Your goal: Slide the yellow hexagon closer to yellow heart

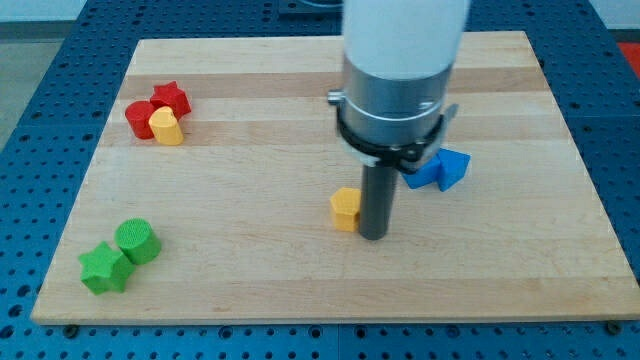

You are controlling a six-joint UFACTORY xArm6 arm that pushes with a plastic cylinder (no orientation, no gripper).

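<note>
Camera view of a pale wooden board (300, 90) lying on a blue perforated bench (30, 180): no tray, bin or other container shows, and every block sits directly on the wood. The arm's grey-and-white body hangs over the middle of the board, ending in a straight dark rod with nothing on it that opens or closes. My tip (373, 236) rests on the board just beside the yellow hexagon (345, 209), on that block's right in the view, and the rod covers the hexagon's right edge; whether the two actually touch cannot be told. The hexagon lies near the board's centre, slightly toward the view's bottom. The yellow heart (166, 127) is well apart from it, near the view's top left, pressed against a red round block (139, 118) with a red star (172, 98) just above. At the view's right of the rod, a blue triangular block (453, 167) shows, with another blue block (420, 178) beside it largely hidden behind the arm, its shape unclear. At the view's bottom left, a green cylinder (136, 241) touches a green star-like block (104, 267). Light and darker planks stripe the board; the bench surrounds it on every side.
</note>
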